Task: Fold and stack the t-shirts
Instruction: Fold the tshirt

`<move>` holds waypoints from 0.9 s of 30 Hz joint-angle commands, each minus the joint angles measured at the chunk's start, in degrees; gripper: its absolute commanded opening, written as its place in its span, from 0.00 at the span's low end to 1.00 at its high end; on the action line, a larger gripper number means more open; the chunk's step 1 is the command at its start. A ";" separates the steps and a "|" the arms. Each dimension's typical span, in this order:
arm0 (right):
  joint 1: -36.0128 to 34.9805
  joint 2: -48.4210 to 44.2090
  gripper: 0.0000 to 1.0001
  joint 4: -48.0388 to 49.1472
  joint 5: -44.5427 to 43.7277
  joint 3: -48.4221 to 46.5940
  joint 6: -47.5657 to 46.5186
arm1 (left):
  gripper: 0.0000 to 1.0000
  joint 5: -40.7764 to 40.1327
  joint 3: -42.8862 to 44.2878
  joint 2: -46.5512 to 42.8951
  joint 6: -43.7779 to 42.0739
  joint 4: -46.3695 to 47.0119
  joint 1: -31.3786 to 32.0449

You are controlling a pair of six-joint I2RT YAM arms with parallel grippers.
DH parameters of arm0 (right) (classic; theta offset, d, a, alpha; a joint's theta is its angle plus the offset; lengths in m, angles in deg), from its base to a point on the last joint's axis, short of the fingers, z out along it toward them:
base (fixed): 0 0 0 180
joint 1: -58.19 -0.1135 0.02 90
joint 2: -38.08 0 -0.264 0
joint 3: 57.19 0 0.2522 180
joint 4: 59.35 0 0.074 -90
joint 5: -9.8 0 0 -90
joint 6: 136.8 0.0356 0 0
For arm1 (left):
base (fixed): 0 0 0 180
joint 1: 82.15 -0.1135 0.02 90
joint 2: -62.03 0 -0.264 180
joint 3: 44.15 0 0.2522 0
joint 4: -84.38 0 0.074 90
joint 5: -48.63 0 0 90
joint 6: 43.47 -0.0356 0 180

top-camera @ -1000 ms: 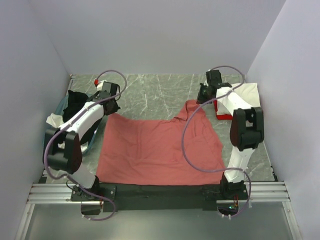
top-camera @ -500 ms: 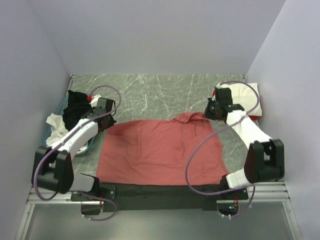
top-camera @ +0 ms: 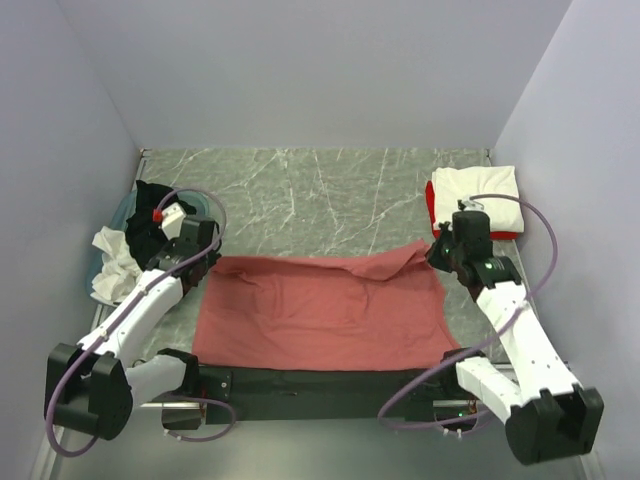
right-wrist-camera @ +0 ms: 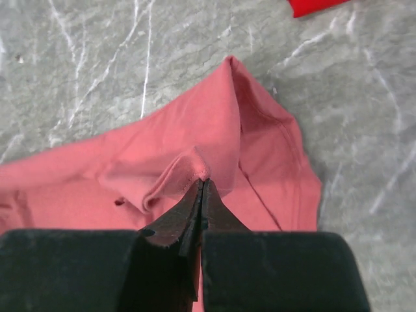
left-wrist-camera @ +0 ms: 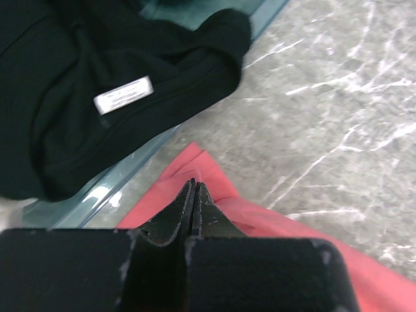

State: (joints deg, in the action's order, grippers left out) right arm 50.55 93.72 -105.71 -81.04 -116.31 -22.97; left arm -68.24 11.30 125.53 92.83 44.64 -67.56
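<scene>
Both far corners of the pink shirt (top-camera: 320, 315) pinched tight, left hand (top-camera: 203, 258) and right hand (top-camera: 434, 250); near hem lies toward 6 o'clock.

Pale lavender-grey walls (top-camera: 300, 70) box in a grey, white-veined marble-look tabletop (top-camera: 320, 185) beyond the left gripper (left-wrist-camera: 194, 188) and right gripper (right-wrist-camera: 201, 183); aluminium rails (top-camera: 100, 385) lie behind them, evenly lit.

I can't read the label (left-wrist-camera: 123, 95) on the black shirt (left-wrist-camera: 65, 123): too blurred. The red shirt (right-wrist-camera: 315, 5) is cut off at the right wrist view's top edge. The teal basin (left-wrist-camera: 133, 168) is mostly hidden under cloth.
</scene>
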 commanded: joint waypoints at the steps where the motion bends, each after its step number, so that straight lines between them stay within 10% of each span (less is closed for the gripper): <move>1: -0.36 -5.70 0.00 -5.70 -2.93 -1.74 0.86 | 0.00 -2.83 -1.79 -3.38 2.03 0.40 -0.09; 27: -1.15 -23.03 0.00 -26.11 1.37 -6.31 2.09 | 0.01 -2.84 -11.02 -19.73 8.01 -3.38 0.00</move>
State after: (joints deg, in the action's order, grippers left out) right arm 49.81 72.39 -128.75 -79.86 -119.41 -20.87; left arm -70.74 0.89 106.58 99.72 41.95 -67.56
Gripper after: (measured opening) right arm 0.005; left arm 0.013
